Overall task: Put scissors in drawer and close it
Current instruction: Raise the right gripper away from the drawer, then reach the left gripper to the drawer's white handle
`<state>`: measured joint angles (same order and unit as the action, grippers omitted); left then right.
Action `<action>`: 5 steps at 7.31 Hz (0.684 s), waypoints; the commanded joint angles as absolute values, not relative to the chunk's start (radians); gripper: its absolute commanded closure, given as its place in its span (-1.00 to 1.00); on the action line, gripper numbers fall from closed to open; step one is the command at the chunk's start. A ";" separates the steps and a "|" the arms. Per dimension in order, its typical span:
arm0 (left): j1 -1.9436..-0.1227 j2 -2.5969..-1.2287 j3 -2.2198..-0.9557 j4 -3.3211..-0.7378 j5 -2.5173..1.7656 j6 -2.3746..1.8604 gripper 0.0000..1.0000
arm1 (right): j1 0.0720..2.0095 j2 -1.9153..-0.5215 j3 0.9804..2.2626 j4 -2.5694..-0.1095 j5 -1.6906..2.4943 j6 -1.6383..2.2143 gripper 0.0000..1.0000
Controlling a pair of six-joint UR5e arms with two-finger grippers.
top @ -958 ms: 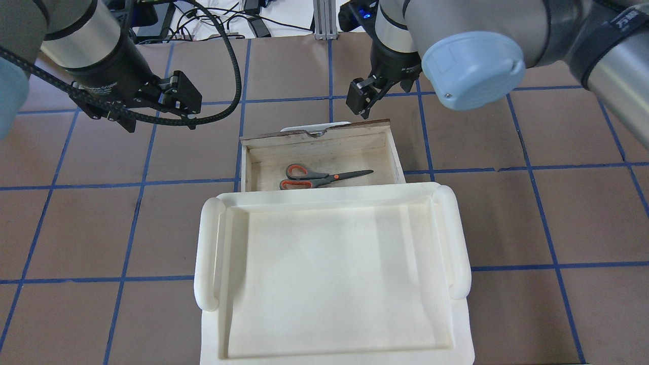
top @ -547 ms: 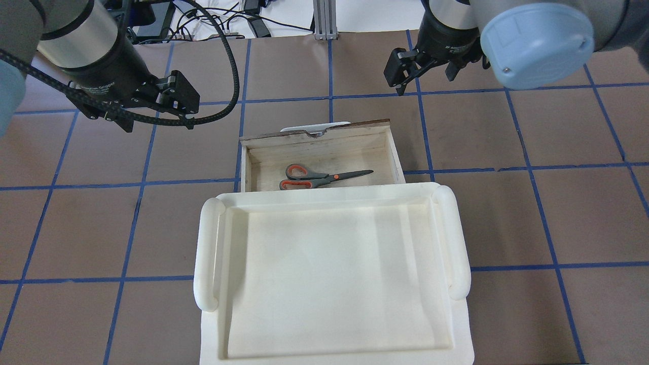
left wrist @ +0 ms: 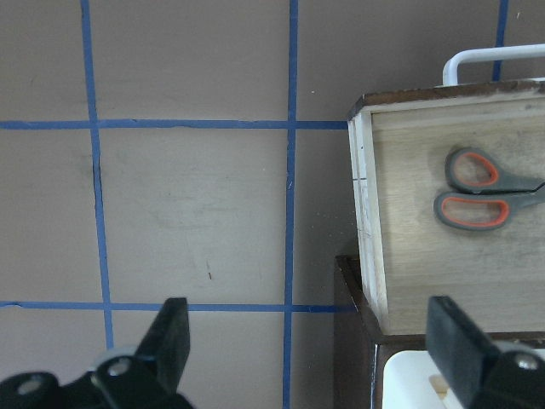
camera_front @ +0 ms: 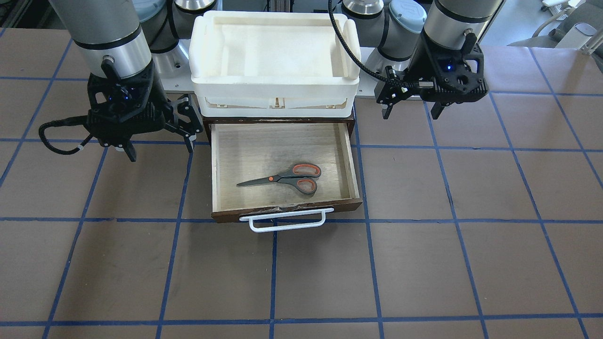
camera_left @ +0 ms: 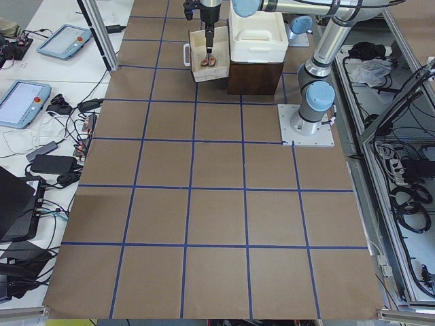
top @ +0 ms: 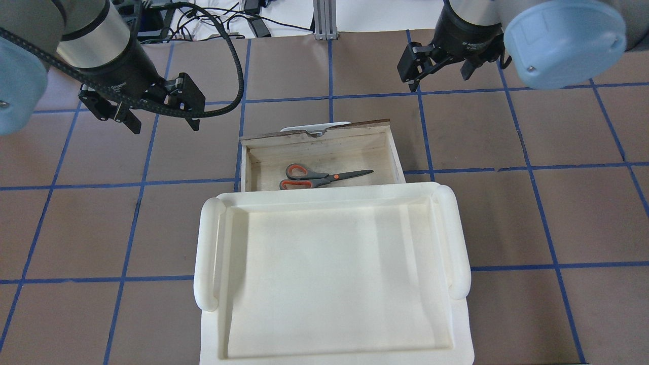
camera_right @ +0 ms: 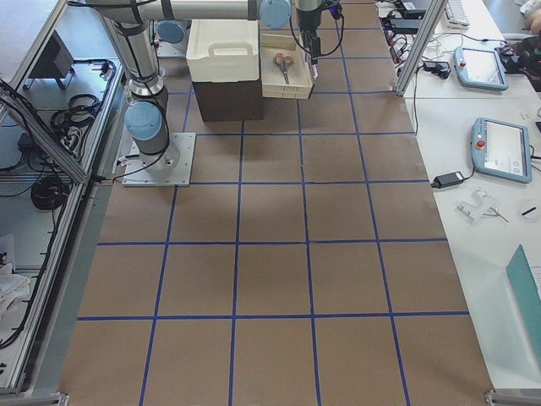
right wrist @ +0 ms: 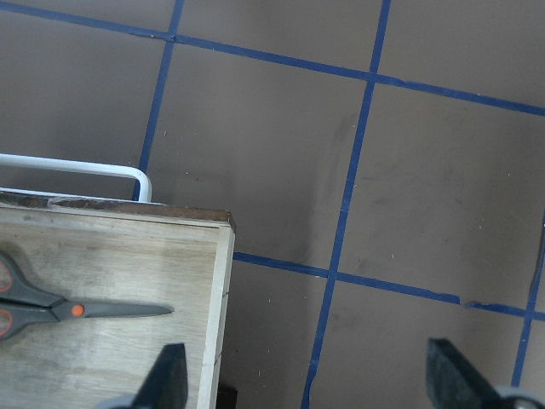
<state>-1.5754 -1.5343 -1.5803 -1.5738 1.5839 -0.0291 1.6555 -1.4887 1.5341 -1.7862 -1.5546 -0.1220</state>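
Note:
The scissors (top: 317, 178) lie flat in the open drawer (top: 317, 136), with the grey-and-orange handles toward my left and the blades toward my right. They also show in the front view (camera_front: 282, 179). The drawer (camera_front: 282, 209) sticks out from under a white tub, and its white bar handle (camera_front: 282, 221) faces away from me. My left gripper (top: 165, 126) is open and empty, above the table to the left of the drawer. My right gripper (top: 440, 81) is open and empty, above the table beyond the drawer's right front corner. The left wrist view shows the scissor handles (left wrist: 473, 192). The right wrist view shows the blades (right wrist: 111, 311).
A large white plastic tub (top: 324, 195) sits on the dark brown cabinet (left wrist: 353, 290) that holds the drawer, and it covers the drawer's rear part. The brown table (top: 507, 218) has blue tape lines. Cables lie beyond the far edge (top: 243, 20).
My right gripper has moved from over the drawer's front right corner out to the right and farther away. My left gripper has shifted slightly. The scissors and the drawer have not moved.

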 commanded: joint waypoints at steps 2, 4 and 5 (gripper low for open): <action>-1.588 -1.554 -1.577 -1.580 1.582 -0.038 -1.00 | 1.596 -1.522 1.560 -1.763 -1.555 -0.124 -1.00; -1.635 -1.620 -1.585 -1.560 1.582 -0.063 -1.00 | 1.553 -1.534 1.560 -1.752 -1.542 -0.123 -1.00; -1.679 -1.659 -1.589 -1.498 1.578 -0.122 -1.00 | 1.543 -1.545 1.560 -1.714 -1.542 -0.118 -1.00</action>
<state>-1.6321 -1.6130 -1.5837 -1.5498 1.5813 -0.0685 1.5619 -1.5325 1.5598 -1.7476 -1.5458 -0.1222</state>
